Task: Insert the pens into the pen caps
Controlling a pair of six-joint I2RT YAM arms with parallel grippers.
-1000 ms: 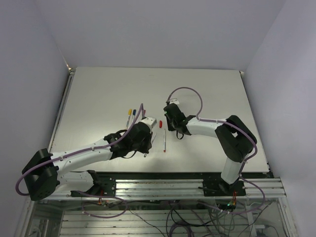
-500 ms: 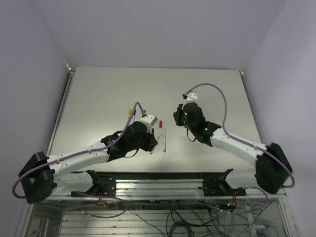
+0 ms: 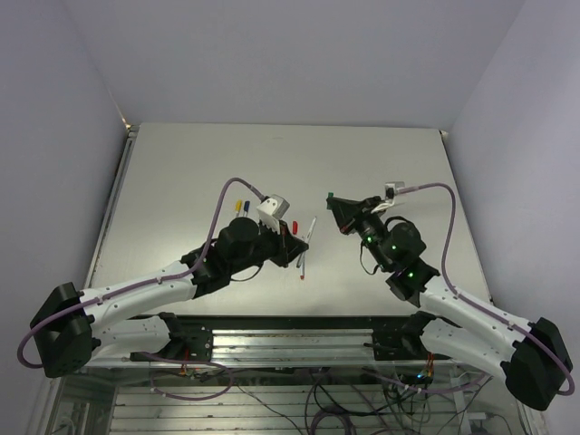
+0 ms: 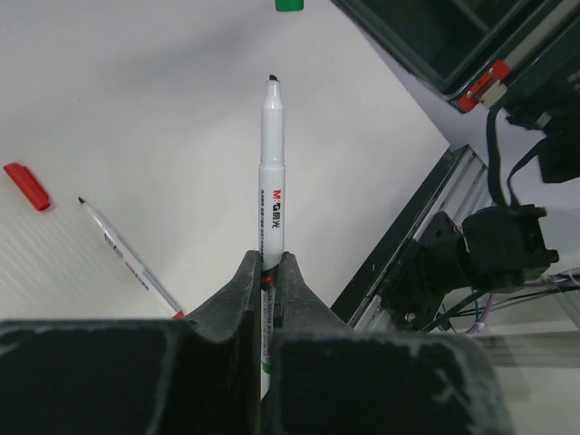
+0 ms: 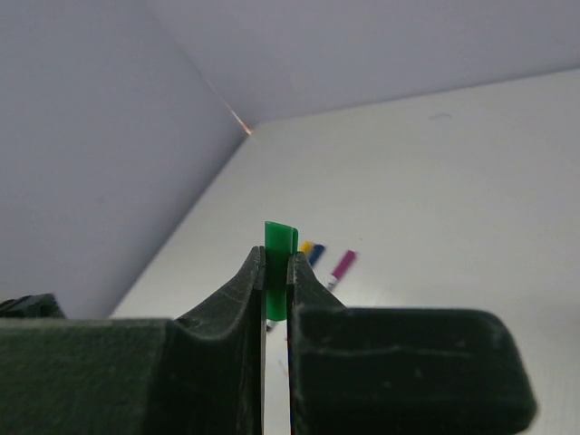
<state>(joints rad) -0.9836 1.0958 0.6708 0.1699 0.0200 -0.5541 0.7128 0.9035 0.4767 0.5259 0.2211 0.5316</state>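
Observation:
My left gripper (image 4: pixel 269 268) is shut on a white pen (image 4: pixel 272 154) with a dark green tip, held in the air with the tip pointing away. My right gripper (image 5: pixel 276 270) is shut on the green cap (image 5: pixel 279 246). In the top view the left gripper (image 3: pixel 299 238) with its pen (image 3: pixel 311 227) faces the right gripper (image 3: pixel 334 202), a short gap apart above the table's middle. The green cap (image 4: pixel 290 4) shows just beyond the pen tip in the left wrist view. An uncapped red-tipped pen (image 4: pixel 127 258) and a red cap (image 4: pixel 25 186) lie on the table.
Pens with yellow (image 3: pixel 238 205) and blue (image 3: pixel 246 205) caps lie on the table left of my left wrist. The right wrist view also shows a purple-capped pen (image 5: pixel 343 265) beside them. The red-tipped pen (image 3: pixel 302 263) lies below the grippers. The table's metal front rail (image 3: pixel 317 340) runs along the near edge.
Both grippers have risen off the table and turned to face each other. The left one carries the pen, the right one the green cap. The right arm has stretched out.

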